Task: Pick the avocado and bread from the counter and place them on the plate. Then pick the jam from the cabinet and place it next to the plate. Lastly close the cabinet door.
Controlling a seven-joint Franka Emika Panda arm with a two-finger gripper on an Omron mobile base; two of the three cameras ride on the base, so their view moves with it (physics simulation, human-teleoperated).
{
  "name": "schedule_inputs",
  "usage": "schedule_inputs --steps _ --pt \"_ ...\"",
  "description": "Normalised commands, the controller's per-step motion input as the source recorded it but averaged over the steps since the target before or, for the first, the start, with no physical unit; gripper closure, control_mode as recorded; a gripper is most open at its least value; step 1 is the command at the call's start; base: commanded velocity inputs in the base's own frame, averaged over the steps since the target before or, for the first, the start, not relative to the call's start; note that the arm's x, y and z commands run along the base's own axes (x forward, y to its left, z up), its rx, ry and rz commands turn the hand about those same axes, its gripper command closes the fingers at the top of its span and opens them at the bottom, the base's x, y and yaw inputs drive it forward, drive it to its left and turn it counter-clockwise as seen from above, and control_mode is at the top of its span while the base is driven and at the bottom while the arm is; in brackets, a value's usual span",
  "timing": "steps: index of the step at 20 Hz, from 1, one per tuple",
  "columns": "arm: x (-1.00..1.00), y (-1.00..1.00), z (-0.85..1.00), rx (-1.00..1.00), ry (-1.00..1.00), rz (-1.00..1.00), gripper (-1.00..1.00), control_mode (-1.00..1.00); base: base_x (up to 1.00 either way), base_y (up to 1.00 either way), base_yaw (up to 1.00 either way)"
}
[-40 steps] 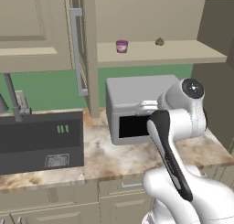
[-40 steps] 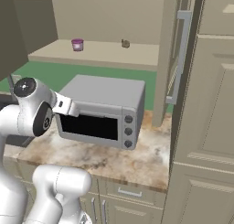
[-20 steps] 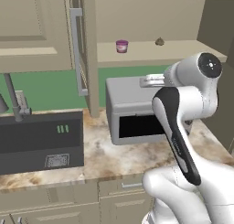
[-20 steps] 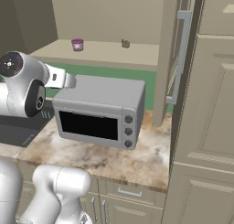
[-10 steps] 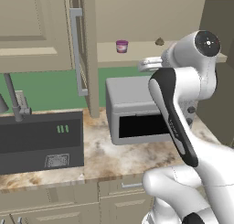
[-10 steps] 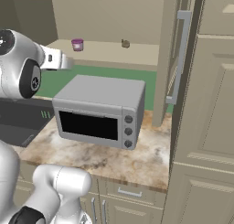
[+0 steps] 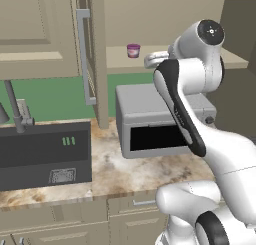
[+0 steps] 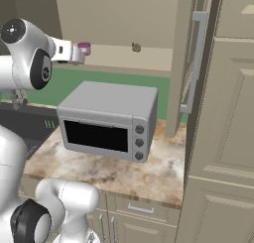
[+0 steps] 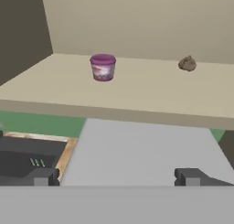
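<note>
The jam is a small purple-lidded jar toward the left of the cabinet shelf, also seen as the jam from the right base. My gripper hangs open and empty in front of the shelf edge, above the microwave, slightly right of the jam and short of it. It appears as the gripper from the right base and the gripper from the left. The cabinet door stands swung open, its silver handle vertical. The avocado, bread and plate are out of view.
A small brown lump stands on the shelf right of the jam. A grey microwave sits on the marbled counter directly under the shelf. A dark sink with a faucet lies to the left. Tall beige cabinets close off the right.
The arm has raised the hand from in front of the microwave up to the level of the shelf edge. The jaws stayed open and the shelf items have not moved.
</note>
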Motion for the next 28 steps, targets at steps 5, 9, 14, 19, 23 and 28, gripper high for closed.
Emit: schedule_inputs --steps 5,9,14,19,23,28 --pt "0.33 0.03 0.00 0.00 0.00 0.00 -1.00 -1.00 0.00 0.00 0.00" --pt "0.27 0.09 0.00 0.00 0.00 0.00 -1.00 -1.00 0.00 0.00 0.00" --pt "0.28 0.10 0.00 0.00 0.00 0.00 -1.00 -1.00 0.00 0.00 0.00" --pt "0.34 0.06 0.00 0.00 0.02 0.02 -1.00 -1.00 0.00 0.00 0.00" --pt "0.36 0.02 0.00 0.00 0.06 0.03 -1.00 -1.00 0.00 0.00 0.00" --pt "0.33 0.10 0.00 0.00 0.09 0.01 -1.00 -1.00 0.00 0.00 0.00"
